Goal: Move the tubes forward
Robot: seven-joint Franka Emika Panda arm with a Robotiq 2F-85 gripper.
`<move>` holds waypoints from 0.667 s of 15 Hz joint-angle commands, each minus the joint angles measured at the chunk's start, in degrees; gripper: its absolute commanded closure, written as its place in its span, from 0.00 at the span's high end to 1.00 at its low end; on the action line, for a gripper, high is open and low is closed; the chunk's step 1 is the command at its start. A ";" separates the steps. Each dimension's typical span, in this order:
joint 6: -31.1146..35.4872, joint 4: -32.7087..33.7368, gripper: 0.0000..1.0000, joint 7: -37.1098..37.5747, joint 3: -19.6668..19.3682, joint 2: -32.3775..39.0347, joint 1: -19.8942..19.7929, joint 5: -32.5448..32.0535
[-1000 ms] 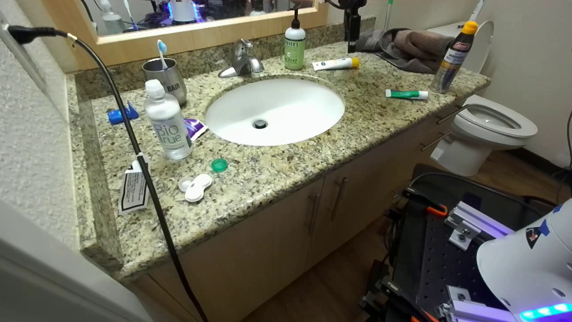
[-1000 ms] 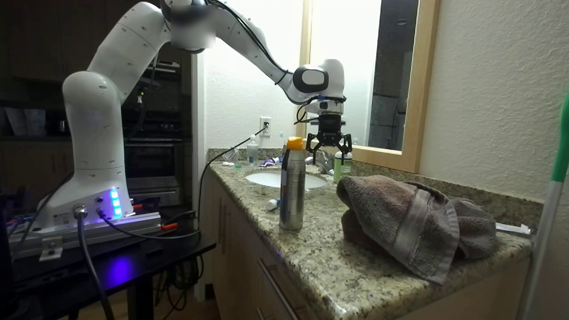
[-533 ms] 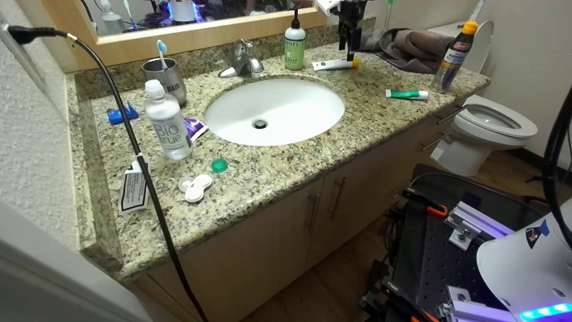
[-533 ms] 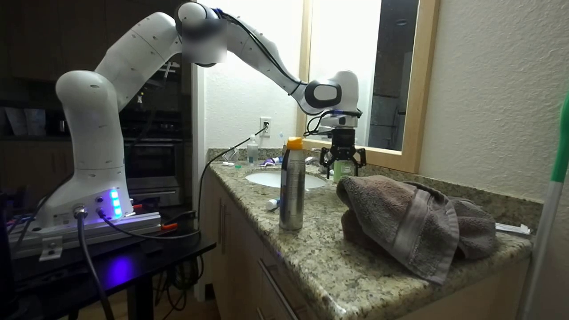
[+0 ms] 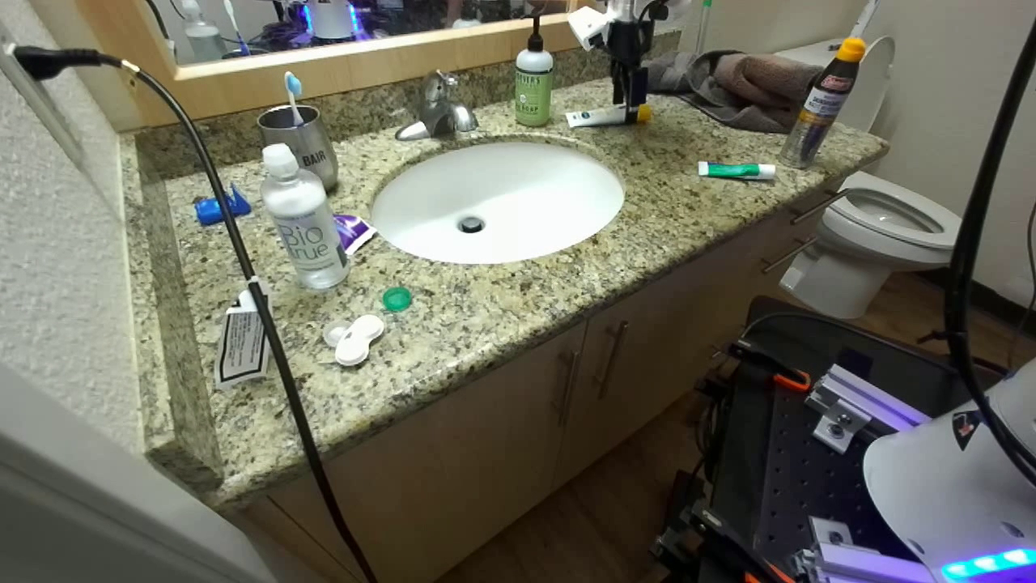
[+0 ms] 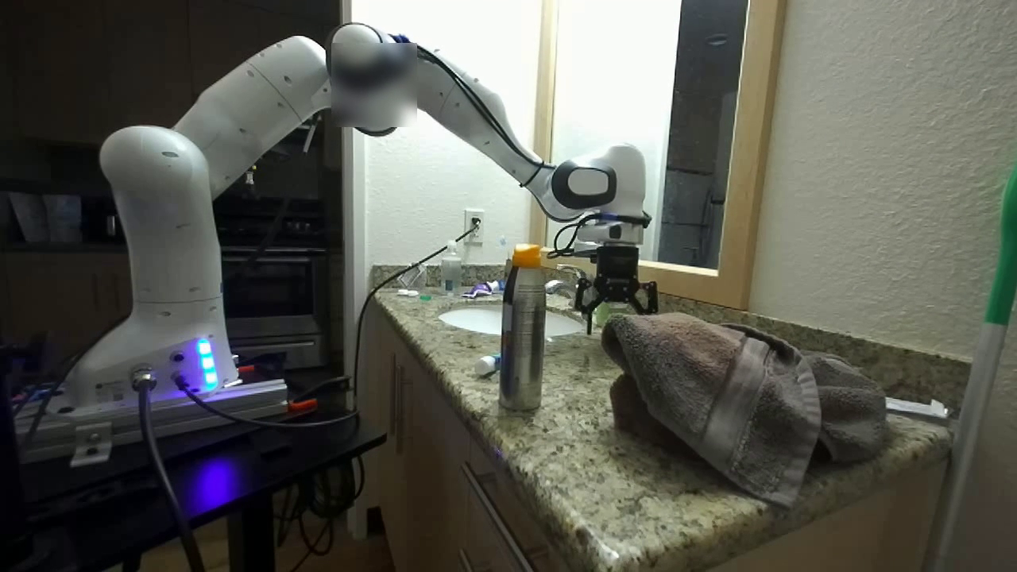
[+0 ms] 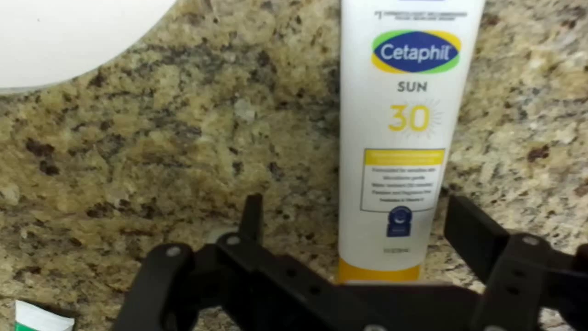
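The white tube with a yellow-orange cap lies flat on the counter behind the sink's far end in an exterior view (image 5: 595, 118) and fills the middle of the wrist view (image 7: 404, 133). It is hidden in the exterior view with the towel in front. The green tube with white ends lies near the counter's front edge (image 5: 735, 171); only its end shows in the wrist view (image 7: 43, 317). My gripper (image 7: 356, 211) is open, its fingers on either side of the white tube near the cap, the right finger closer. It is low over the counter in both exterior views (image 5: 630, 113) (image 6: 616, 314).
The sink (image 5: 498, 202) is beside the white tube. A green soap bottle (image 5: 532, 93) stands close by. A crumpled towel (image 6: 715, 389) lies near my gripper and partly hides it. A spray can (image 6: 522, 342) with an orange top stands beside the green tube.
My gripper has come down to the white tube, and moved right in the exterior view that shows the whole arm. It stays open. The tubes have not moved.
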 commanded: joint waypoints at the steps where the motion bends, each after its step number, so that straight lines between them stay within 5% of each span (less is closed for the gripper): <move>1: -1.90 0.66 1.00 3.32 -1.49 2.05 1.01 -1.25; 2: -2.15 0.80 0.75 3.77 -1.37 2.26 0.80 -1.11; 4: -1.24 0.68 0.68 4.57 -1.29 2.64 0.67 -0.81; 10: -1.55 0.98 0.25 6.88 -1.45 2.17 0.81 -0.87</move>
